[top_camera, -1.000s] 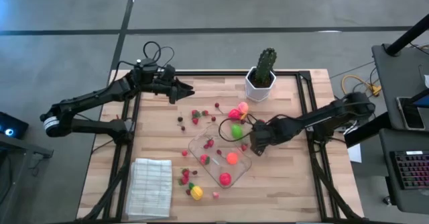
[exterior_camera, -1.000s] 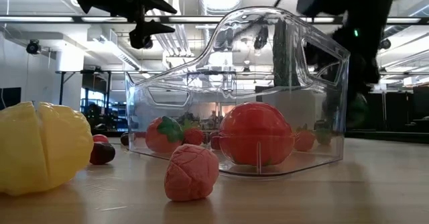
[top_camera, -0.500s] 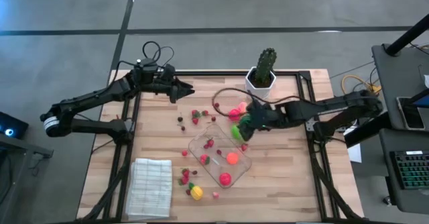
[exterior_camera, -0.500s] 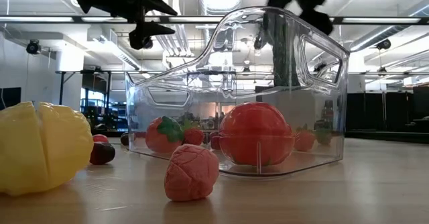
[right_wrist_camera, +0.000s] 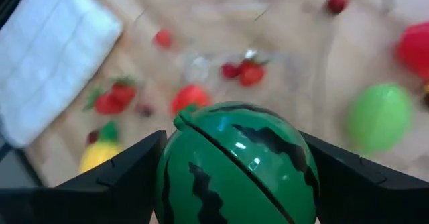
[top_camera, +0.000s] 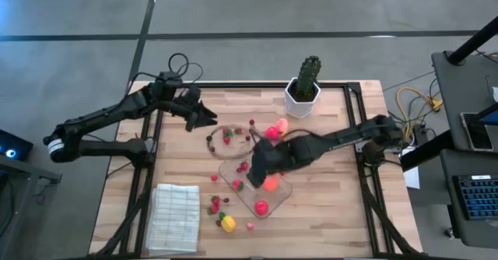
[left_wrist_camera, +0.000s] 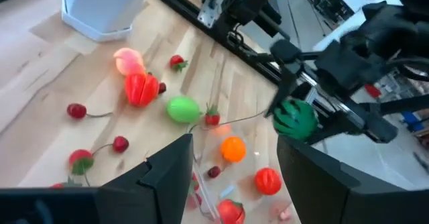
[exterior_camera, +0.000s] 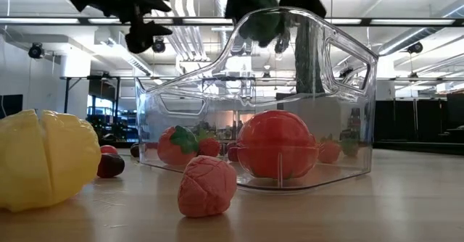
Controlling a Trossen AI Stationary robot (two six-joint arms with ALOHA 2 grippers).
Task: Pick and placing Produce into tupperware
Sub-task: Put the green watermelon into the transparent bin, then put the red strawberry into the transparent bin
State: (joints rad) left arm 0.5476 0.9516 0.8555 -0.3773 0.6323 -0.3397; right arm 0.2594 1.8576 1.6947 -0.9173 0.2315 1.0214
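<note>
My right gripper [top_camera: 261,160] is shut on the green striped melon ball [right_wrist_camera: 234,163], high over the clear tupperware [top_camera: 247,191]; the low view shows the melon [exterior_camera: 259,24] above the tupperware's wall [exterior_camera: 181,126]. An orange piece [top_camera: 269,184], a red piece [top_camera: 261,207] and small berries lie inside. My left gripper [top_camera: 208,117] is open and empty above the far left of the table, near the cherries [top_camera: 226,134]. A red and a pink piece [top_camera: 274,130] lie on the table beyond the tupperware. A yellow piece [top_camera: 227,223] and strawberries [top_camera: 214,205] lie at its near side. My right gripper pinches the melon ball between its two fingers [right_wrist_camera: 134,174], one on each side of the ball [right_wrist_camera: 171,177]. The arm comes in from the table's right. The melon is lifted clear, above the tupperware.
A cactus in a white pot [top_camera: 309,77] stands at the far edge, right of centre. A white ribbed cloth [top_camera: 175,207] lies at the near left. A bright green piece [left_wrist_camera: 182,108] lies by the tupperware's far side.
My right gripper has risen from low at the tupperware's right side and gone toward the table's left with the melon ball, which now hangs over the tupperware. My left gripper has shifted a little toward the near edge.
</note>
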